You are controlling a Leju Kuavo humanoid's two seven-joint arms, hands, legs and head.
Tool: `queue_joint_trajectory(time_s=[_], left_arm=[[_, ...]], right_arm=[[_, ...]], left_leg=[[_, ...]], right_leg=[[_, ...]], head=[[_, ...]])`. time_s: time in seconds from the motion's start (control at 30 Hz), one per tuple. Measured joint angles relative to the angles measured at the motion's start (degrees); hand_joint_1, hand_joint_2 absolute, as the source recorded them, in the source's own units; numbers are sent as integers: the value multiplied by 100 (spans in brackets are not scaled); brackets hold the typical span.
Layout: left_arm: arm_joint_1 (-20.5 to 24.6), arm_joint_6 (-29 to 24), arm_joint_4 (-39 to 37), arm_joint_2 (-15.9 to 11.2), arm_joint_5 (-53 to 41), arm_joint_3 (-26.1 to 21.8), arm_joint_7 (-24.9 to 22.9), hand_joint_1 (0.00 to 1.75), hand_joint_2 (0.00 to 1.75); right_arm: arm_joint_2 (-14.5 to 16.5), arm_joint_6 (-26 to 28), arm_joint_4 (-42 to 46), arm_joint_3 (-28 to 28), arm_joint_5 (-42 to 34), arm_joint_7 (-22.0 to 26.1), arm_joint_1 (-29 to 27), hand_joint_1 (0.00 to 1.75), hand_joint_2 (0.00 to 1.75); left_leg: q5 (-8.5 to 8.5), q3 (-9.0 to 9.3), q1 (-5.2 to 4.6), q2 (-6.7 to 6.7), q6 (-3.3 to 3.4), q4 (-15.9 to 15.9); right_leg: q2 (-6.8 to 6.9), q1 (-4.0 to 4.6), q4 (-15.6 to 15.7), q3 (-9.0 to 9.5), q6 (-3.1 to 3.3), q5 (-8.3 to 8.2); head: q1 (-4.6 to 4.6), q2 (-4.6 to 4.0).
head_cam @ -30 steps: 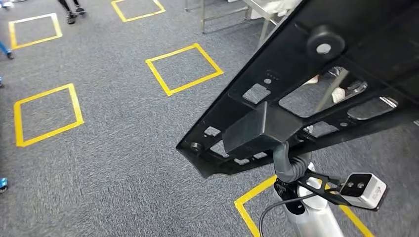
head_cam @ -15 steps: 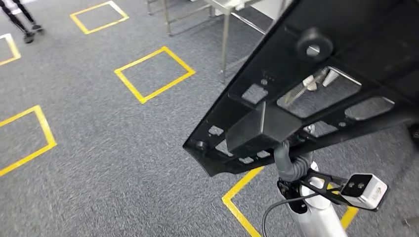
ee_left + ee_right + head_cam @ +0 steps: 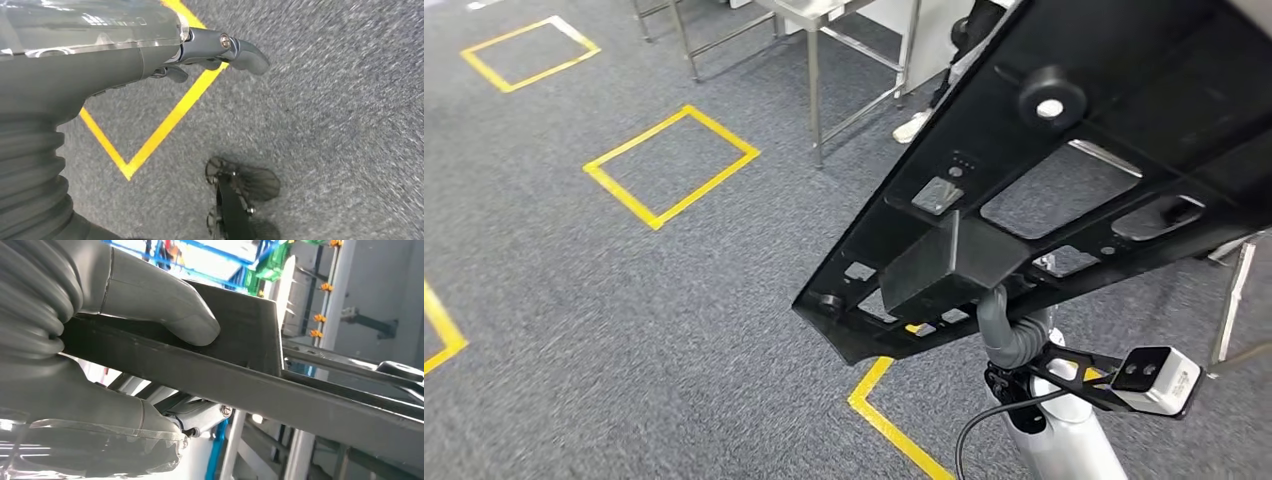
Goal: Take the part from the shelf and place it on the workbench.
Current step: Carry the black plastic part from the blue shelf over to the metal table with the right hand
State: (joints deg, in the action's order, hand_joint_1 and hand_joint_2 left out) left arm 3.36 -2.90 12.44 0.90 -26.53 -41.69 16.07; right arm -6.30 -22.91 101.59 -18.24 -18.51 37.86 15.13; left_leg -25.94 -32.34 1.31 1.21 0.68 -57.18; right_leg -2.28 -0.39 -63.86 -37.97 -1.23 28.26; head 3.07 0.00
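Observation:
The part (image 3: 1124,80) is a large flat black panel with cut-out windows, a round boss and a box-shaped block on its underside. In the head view it is carried tilted across the right half of the picture, above the carpet. My right hand (image 3: 125,295) grips it by an edge of the block, the thumb (image 3: 170,310) pressed on one face and the palm under it. From the head view the thumb with its ribbed base, the wrist camera and the forearm show beneath the panel. My left hand (image 3: 150,55) hangs over the carpet and holds nothing, one finger (image 3: 245,52) stretched out.
A steel table (image 3: 814,90) on thin legs stands ahead at the top, with a person's shoe (image 3: 912,125) beside it. Another metal leg (image 3: 1229,300) rises at the right. Yellow taped squares (image 3: 669,165) mark the grey carpet.
The whole view has swung: the floor squares slid left and more of the steel table and a white shoe came into sight. The part stays in my right hand as before.

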Motion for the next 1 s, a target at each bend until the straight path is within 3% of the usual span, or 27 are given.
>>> queue_joint_trajectory(time_s=[0.07, 0.1, 0.13, 0.2, 0.27, 0.33, 0.4, 0.43, 0.5, 0.57, 0.6, 0.63, 0.67, 0.7, 0.77, 0.83, 0.9, 0.93, 1.0], left_arm=[[-24, -34, 0, -17, 43, -63, 4, 0, 175], [-31, -46, 0, -30, 59, -96, 4, 0, 175], [-29, -59, 0, -46, 81, -129, 4, 0, 175], [-12, -85, 0, -74, 116, -199, 14, 0, 175], [-3, -103, 0, -108, 140, -271, 32, 0, 175], [-5, -117, 1, -149, 159, -344, 40, 0, 175], [-3, -131, 3, -188, 175, -400, 35, 0, 175], [1, -135, 4, -206, 179, -416, 32, 0, 175], [3, -135, 4, -230, 179, -452, 25, 0, 175], [-17, -128, 4, -242, 178, -492, 16, 0, 175], [-31, -120, 4, -246, 175, -504, 11, 0, 175], [-41, -109, 4, -247, 167, -509, 8, 0, 175], [-45, -100, 4, -247, 156, -510, 7, 0, 175], [-43, -96, 4, -247, 145, -510, 6, 0, 175], [-37, -101, 4, -248, 130, -515, 7, 0, 175], [-35, -118, 4, -249, 126, -532, 13, 0, 175], [-23, -126, 4, -246, 134, -549, 28, 0, 175], [-9, -118, 5, -244, 144, -556, 37, 0, 175], [9, -93, 6, -237, 170, -584, 51, 0, 175]], right_arm=[[-4, 16, -1, -7, -24, -10, 21, 175, 175], [-4, 23, -2, -12, -35, -13, 22, 175, 175], [-5, 33, -3, -19, -44, -16, 22, 175, 175], [-11, 57, -4, -33, -52, -20, 28, 175, 175], [-16, 80, -4, -50, -55, -24, 54, 175, 175], [-15, 93, -4, -72, -55, -28, 78, 175, 175], [-14, 99, -5, -90, -48, -29, 69, 175, 175], [-13, 100, -5, -98, -43, -29, 62, 175, 175], [-6, 102, -5, -132, -38, -31, 57, 175, 175], [2, 105, -12, -185, -38, -38, 55, 175, 175], [4, 109, -19, -210, -38, -47, 53, 175, 175], [5, 115, -27, -232, -38, -63, 53, 175, 175], [5, 122, -34, -250, -40, -81, 56, 175, 175], [6, 131, -42, -265, -43, -97, 63, 175, 175], [18, 158, -59, -293, -63, -115, 102, 175, 175], [35, 202, -85, -337, -97, -125, 169, 175, 175], [41, 250, -109, -380, -132, -132, 219, 175, 175], [41, 270, -119, -393, -148, -131, 237, 175, 175], [40, 299, -143, -417, -170, -128, 305, 175, 175]], left_leg=[[-10, 0, -14, -152, 23, 1], [-16, 0, -17, -231, 23, 1], [-23, 1, -18, -298, 19, -1], [-41, 15, -18, -414, -5, -9], [-79, 38, -38, -514, -58, -35], [-117, 62, -68, -611, -127, -53], [-142, 90, -68, -707, -196, -44], [-181, 96, -56, -679, -229, -72], [-424, -37, -28, -462, -276, -427], [-783, -378, -15, -233, -296, -1174], [-888, -550, -14, -193, -302, -1505], [-882, -650, -14, -175, -302, -1663], [-766, -654, -14, -163, -296, -1607], [-558, -556, -13, -137, -283, -1335], [-174, -243, -2, 65, -239, -550], [-69, -70, -4, 241, -192, -141], [-74, -49, -13, 198, -138, -108], [-56, -38, -6, 144, -101, -82], [-22, -16, 10, 22, -23, -26]], right_leg=[[163, -18, -743, -362, -33, 341], [191, -34, -1031, -501, -51, 433], [202, -50, -1093, -527, -65, 405], [260, -74, -619, -262, -75, 104], [494, -54, 167, 163, -34, -173], [619, -6, 524, 341, 37, -234], [491, 5, 541, 335, 105, -243], [430, -5, 560, 343, 137, -255], [318, -35, 594, 364, 205, -279], [200, -28, 592, 366, 242, -279], [128, -22, 589, 367, 249, -278], [53, -17, 583, 370, 251, -276], [-21, -13, 576, 376, 251, -274], [-93, -11, 567, 383, 246, -270], [-226, -6, 538, 379, 217, -256], [-349, -15, 518, 341, 154, -260], [-451, -31, 539, 310, 73, -288], [-412, -33, 533, 302, 41, -284], [-135, -17, 290, 183, -10, -122]], head=[[1, 0], [1, 0], [1, 0], [0, 0], [0, 0], [0, 0], [1, 0], [1, 0], [2, 0], [2, 0], [2, 0], [2, 0], [2, 0], [2, 0], [2, 0], [2, 0], [2, -1], [2, -1], [1, 0]])
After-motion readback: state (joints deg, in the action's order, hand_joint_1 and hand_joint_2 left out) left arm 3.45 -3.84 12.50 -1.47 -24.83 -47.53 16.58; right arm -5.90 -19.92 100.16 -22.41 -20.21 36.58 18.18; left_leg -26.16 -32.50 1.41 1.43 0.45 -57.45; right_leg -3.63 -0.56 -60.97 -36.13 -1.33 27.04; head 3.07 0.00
